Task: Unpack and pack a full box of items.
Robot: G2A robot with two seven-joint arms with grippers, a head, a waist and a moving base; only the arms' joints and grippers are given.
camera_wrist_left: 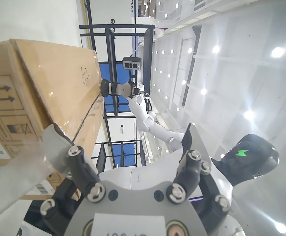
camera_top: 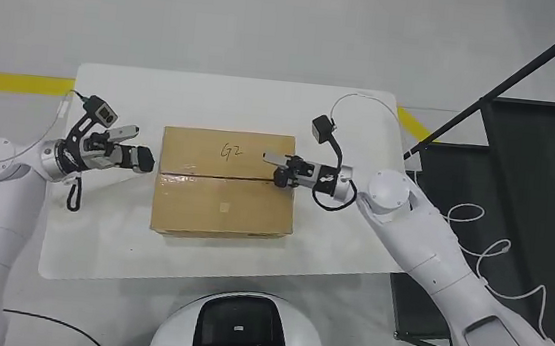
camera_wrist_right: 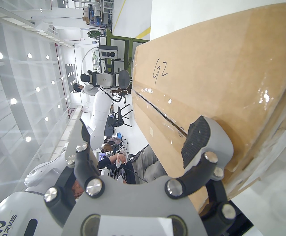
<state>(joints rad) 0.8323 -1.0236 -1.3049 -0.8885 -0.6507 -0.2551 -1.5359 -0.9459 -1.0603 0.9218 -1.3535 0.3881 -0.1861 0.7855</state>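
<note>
The left gripper [camera_wrist_left: 120, 131] has its jaws spread, 1 finger at the box [camera_top: 224, 183] end beside the seam [camera_top: 225, 177] and the other in open air. The right gripper [camera_wrist_right: 140, 127] is spread too, its ribbed pad [camera_wrist_right: 196, 138] lying at the seam's opposite end. The box sits shut mid-table [camera_top: 342, 129].

Neither finger looks hooked under a flap edge, so a pull may slide off the glossy top — nothing opens. If only 1 side catches, the box could twist or skid across the table — or the cardboard could tear at the seam.
</note>
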